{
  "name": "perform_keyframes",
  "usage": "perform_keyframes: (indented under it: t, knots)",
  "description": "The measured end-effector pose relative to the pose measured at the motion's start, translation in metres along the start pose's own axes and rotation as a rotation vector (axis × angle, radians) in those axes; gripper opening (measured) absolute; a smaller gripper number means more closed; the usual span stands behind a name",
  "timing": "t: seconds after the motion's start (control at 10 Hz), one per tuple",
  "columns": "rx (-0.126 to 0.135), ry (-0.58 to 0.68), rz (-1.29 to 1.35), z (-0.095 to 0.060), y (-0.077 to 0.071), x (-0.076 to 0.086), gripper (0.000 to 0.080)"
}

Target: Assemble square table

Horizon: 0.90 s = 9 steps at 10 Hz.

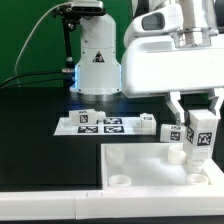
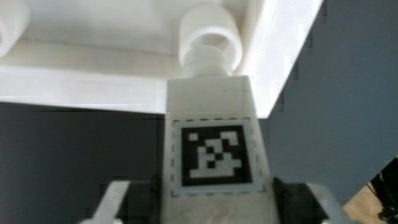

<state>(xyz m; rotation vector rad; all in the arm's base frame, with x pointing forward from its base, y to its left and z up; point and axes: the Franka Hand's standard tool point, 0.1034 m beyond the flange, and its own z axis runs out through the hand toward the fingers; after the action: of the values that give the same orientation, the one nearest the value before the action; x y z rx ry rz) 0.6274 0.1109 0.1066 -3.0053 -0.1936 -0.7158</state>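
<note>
The white square slab (image 1: 150, 168) with raised rim and round corner sockets lies at the front of the exterior view; a socket (image 1: 119, 181) shows near its left corner. My gripper (image 1: 196, 112) is shut on a white tagged leg (image 1: 200, 140), held upright over the slab's near right corner. In the wrist view the leg (image 2: 215, 130) runs out from between my fingers, its tip at a round corner socket (image 2: 215, 45) of the slab (image 2: 107, 75). More tagged legs (image 1: 145, 122) lie behind the slab.
The marker board (image 1: 95, 123) lies on the black table behind the slab. The white robot base (image 1: 96, 60) stands at the back, with a green backdrop and cables at the exterior view's left.
</note>
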Motion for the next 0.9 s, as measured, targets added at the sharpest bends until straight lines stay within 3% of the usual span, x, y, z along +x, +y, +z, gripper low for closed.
perform_keyframes:
  t: [0.9]
  knots:
    - [-0.009, 0.02, -0.01, 0.021, -0.002, -0.015, 0.0287]
